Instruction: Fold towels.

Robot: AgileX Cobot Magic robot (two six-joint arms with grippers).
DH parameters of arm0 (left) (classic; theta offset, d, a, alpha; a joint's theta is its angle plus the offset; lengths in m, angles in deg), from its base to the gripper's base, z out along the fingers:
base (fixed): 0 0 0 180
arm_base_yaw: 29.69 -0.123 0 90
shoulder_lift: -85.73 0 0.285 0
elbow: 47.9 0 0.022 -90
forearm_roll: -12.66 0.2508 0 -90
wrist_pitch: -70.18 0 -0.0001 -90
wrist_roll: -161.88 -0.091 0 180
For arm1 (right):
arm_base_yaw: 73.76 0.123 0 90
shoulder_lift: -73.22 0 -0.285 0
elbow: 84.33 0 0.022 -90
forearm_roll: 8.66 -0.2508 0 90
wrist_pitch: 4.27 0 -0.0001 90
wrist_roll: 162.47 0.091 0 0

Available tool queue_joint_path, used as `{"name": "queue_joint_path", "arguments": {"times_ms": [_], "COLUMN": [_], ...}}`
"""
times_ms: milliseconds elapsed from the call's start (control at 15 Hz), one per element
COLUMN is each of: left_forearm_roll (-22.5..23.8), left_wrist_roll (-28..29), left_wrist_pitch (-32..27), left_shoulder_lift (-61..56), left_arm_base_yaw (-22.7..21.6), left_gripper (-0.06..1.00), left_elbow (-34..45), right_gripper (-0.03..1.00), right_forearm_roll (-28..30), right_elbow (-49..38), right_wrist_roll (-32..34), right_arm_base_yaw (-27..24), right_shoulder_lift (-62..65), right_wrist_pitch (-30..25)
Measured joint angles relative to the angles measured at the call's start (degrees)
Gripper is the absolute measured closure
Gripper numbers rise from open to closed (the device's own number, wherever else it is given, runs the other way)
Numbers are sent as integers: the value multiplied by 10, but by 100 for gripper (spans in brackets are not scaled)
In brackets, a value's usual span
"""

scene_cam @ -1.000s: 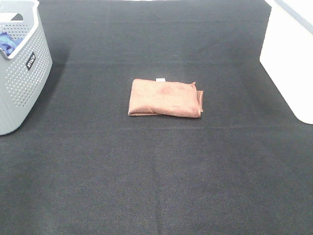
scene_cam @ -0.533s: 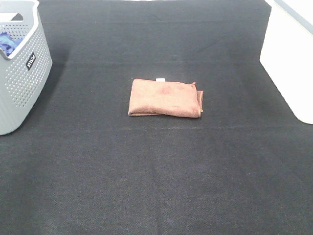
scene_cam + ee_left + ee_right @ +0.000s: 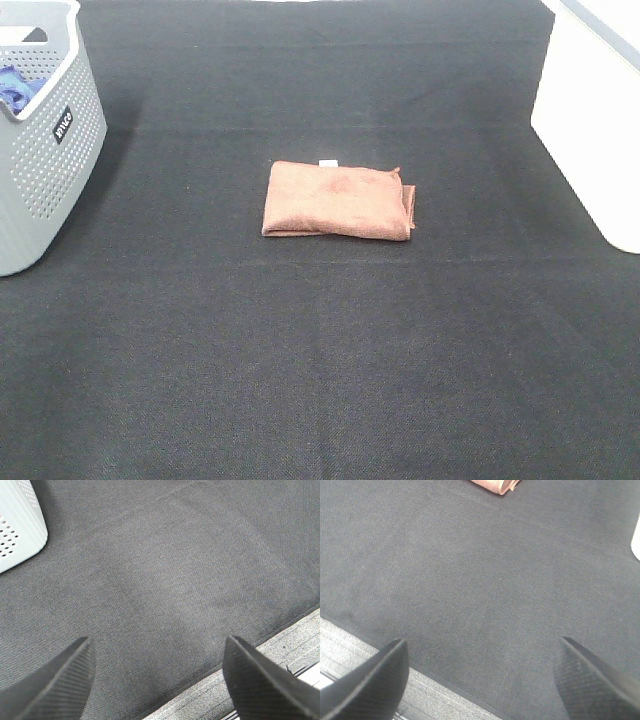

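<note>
Wrist views show the left pincer (image 3: 155, 672) and right pincer (image 3: 480, 672) wide apart, empty, near the desk (image 3: 320, 380) edge. Folded towel (image 3: 338, 200) lies mid-desk; a one-layer pinch could unfold its loose right-hand edges.

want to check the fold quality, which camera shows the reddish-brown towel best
The exterior high view: the whole folded reddish-brown towel lies in plain sight on the black mat, white tag on its far edge. The right wrist view catches only one corner of it at the frame edge. The left wrist view shows none of it.
</note>
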Motion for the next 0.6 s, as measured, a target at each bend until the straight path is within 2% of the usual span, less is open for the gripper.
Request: {"name": "queue_joint_path", "arguments": {"times_ms": [133,267,333,467,600], "left_forearm_roll": [0,0,0,0,0], "left_wrist_roll": [0,-1,-1,-1,-1], "left_wrist_pitch": [0,0,0,1,1], "left_shoulder_lift": [0,-1,-1,-29,-53], "left_arm_base_yaw": [-26,-80,-80,-150,-160], "left_gripper": [26,26,26,26,26], "left_elbow": [0,0,0,0,0], "right_gripper": [21,21,21,21,21], "right_forearm_roll": [-3,-3,-3,-3,-3], "right_elbow": [0,0,0,0,0], "right_wrist_roll": [0,0,0,0,0], "right_arm_base_yaw": [-64,-134,-134,-186,-186], "right_shoulder_lift": [3,6,6,9,21], "right_wrist_pitch": [-1,-1,-1,-1,-1]}}
